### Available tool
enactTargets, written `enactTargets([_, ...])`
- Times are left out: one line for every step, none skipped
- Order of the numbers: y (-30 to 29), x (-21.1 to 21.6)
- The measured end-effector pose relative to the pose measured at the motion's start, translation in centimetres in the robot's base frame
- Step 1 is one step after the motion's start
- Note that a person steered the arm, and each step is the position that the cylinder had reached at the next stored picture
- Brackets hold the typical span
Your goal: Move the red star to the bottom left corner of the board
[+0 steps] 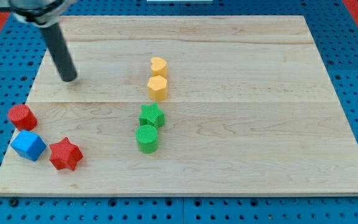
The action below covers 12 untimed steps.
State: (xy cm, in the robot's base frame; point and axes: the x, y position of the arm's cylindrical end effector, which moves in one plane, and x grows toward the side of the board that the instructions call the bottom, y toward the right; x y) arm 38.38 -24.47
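Arm: your dark rod leans in from the view's top left corner, slanting down toward the right.
My tip (70,78): resting on the wooden board (241,124), apart from every block.
Jaws: none to report; the arm ends in a bare rod.
Red star (65,154): near the board's bottom left corner, at six o'clock from the tip.
Blue cube (28,145): just beside the star, at nine o'clock.
Red cylinder (22,116): at twelve o'clock from the cube.
Centre column: yellow heart (158,66), yellow hexagon (157,88), green star (151,116), green cylinder (147,138).
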Motion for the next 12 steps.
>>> enactTargets([-5.9, 2.9])
enactTargets([-6.0, 3.2])
enactTargets([-6.0, 3.4])
enactTargets([-3.7, 3.8])
enactTargets([2.9, 6.0])
enactTargets([6.5, 10.0])
enactTargets([9.3, 14.4])
enactTargets([8.5, 16.4])
enactTargets([7.6, 17.0])
enactTargets([7.6, 18.4])
enactTargets([5.1, 19.0])
enactTargets([2.3, 19.7])
